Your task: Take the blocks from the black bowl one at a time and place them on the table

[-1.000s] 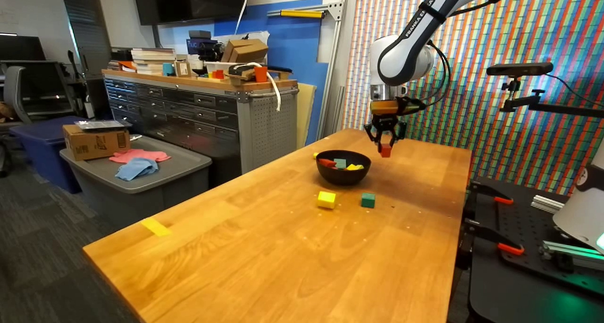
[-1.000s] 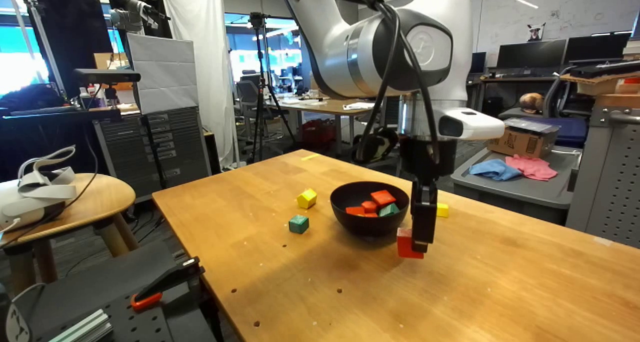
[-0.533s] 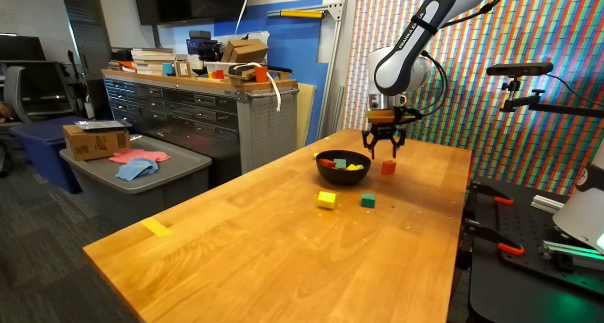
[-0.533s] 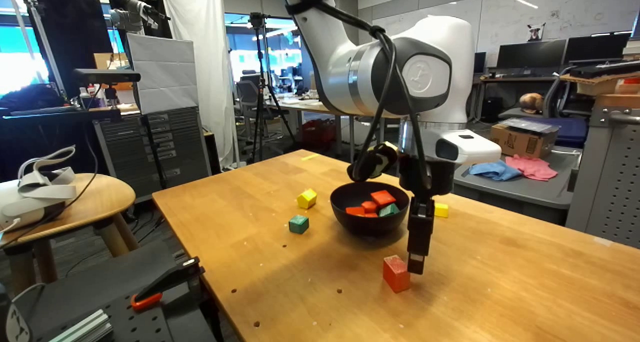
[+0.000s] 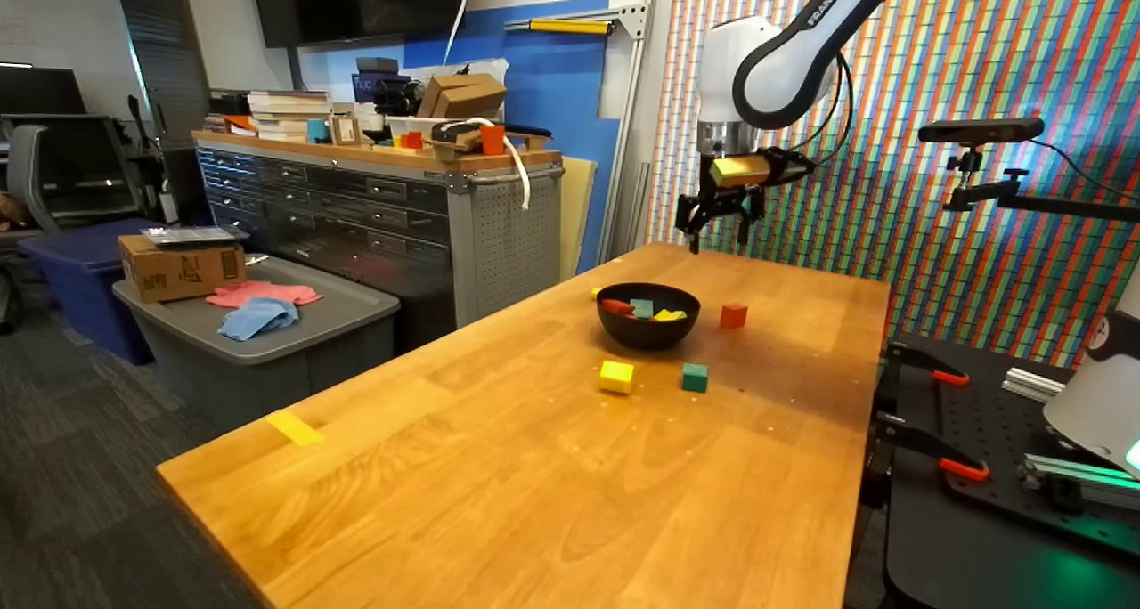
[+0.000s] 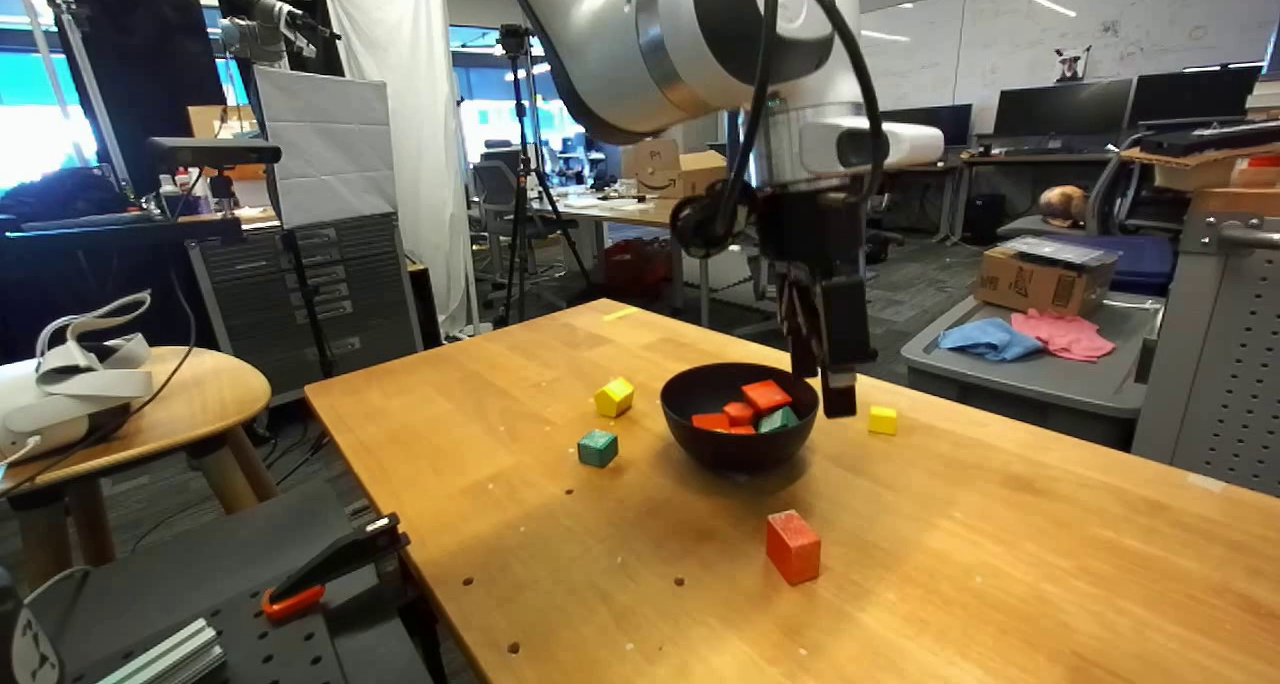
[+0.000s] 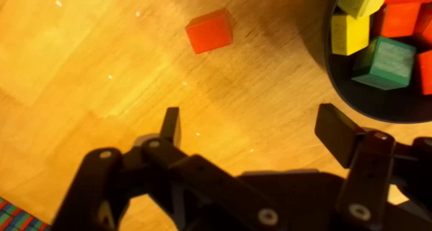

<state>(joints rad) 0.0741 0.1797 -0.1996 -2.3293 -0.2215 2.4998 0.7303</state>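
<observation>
A: How do we take the next block well?

B: Read the wrist view left to right. The loose red block (image 7: 209,33) stands on the table (image 7: 84,99), left of the black bowl (image 7: 374,111); I'd call it placed, so leave it. The gripper (image 7: 249,123) is released, fingers spread wide with nothing between them, and hangs just outside the bowl's rim. Bring it right until it straddles one block inside the bowl before going down, or a finger may land on the rim.

A: Which one inside?

B: By the bowl's left wall sits a yellow block (image 7: 350,36), with another yellow block (image 7: 366,1) crowding it; I expect little finger room there. Next comes the green block (image 7: 393,62), with bare bowl below it, so probably the easier grip. The red blocks (image 7: 401,20) past it look packed. Hold two flat faces and lift clear of the rim.

A: And where do they lie from the gripper?

B: In the bowl, right of the gripper in the wrist view, and I judge lower than the fingertips. In an exterior view, left to right, a second green block (image 6: 598,449) and a third yellow block (image 6: 613,397) lie left of the bowl, the loose red block in front of it and a fourth yellow block (image 6: 882,420) to its right.
</observation>
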